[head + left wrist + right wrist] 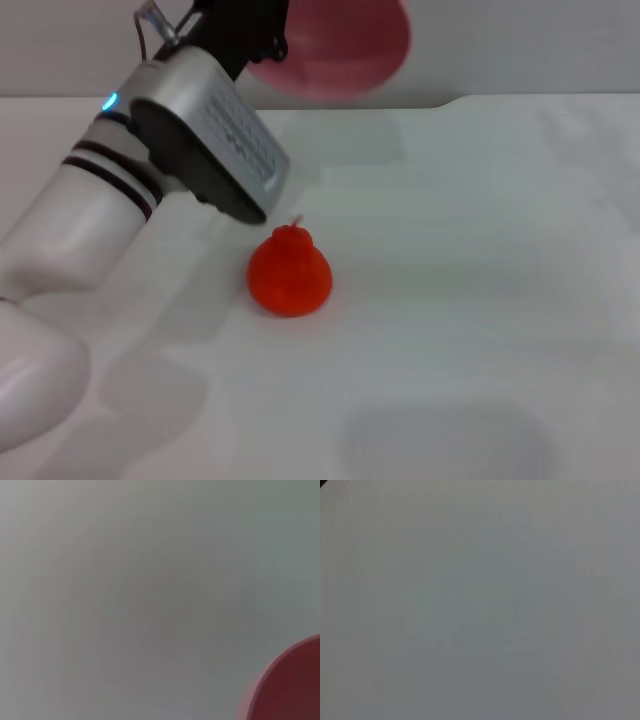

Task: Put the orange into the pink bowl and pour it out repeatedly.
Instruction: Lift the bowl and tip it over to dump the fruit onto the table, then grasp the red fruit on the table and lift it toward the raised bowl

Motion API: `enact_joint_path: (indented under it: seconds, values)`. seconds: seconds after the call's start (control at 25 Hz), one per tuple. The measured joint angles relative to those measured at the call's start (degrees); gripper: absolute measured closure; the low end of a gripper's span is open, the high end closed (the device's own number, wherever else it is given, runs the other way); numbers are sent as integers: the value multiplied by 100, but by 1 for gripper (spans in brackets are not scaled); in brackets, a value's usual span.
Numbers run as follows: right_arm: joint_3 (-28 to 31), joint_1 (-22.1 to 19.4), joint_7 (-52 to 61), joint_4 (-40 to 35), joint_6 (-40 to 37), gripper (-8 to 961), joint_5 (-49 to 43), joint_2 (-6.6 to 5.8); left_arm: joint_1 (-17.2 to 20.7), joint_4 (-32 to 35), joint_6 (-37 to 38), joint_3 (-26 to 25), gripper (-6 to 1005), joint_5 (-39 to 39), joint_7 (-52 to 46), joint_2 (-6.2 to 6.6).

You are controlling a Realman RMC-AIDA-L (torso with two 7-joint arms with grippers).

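While the left gripper (262, 40), fingers hidden so its hold cannot be told, lifts the pink bowl (340, 45) over the table's (480, 300) far edge, the orange (290, 272) lies mid-table: pour judged done, regrasp next.

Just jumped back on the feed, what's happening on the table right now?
The left arm is holding the pink bowl raised at the far side of the table, tipped so that its opening faces the head camera. The left pincer sits at the bowl's rim; its fingers are hidden. The orange lies out on the table, nearer than the bowl, so the bowl looks just emptied. The right arm is out of sight; its wrist camera shows only bare surface.
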Motion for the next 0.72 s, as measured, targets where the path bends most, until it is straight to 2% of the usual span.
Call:
enact_joint_path:
  seconds: [0.12,0.16,0.28,0.32,0.4,0.44,0.48,0.52,0.56,0.68,0.72]
  values:
    - [19,1,0,3,9,472,0,0,-82,7,68,-5,957,-268,-154,17]
    - [40,-4,0,2,12,472,0,0,-194,54,365,-76,957,-517,-582,49]
    - [122,-18,0,18,15,472,0,0,-459,106,1320,-400,957,-566,-1558,65]
    - [141,-19,0,28,16,472,-1,0,-459,106,1320,-400,957,-566,-1558,65]
    - [164,-20,0,41,17,473,-2,-2,-701,124,2082,-652,957,-565,-2196,67]
    - [199,-20,0,46,28,473,-9,-6,-701,124,2082,-652,957,-565,-2196,67]
    - [199,-20,0,46,28,473,-9,-6,-893,136,2697,-838,957,-567,-2543,71]
    - [212,-17,1,46,45,473,-18,-6,-893,136,2697,-838,957,-567,-2543,71]
    - [225,-13,2,46,62,473,-27,-7,-1344,144,4092,-1323,957,-740,-2872,73]
    - [219,0,57,46,156,472,-44,-15,-1717,113,5277,-1874,957,-1059,-2852,73]
    - [206,0,97,42,209,472,-51,-24,-1717,113,5277,-1874,957,-1059,-2852,73]
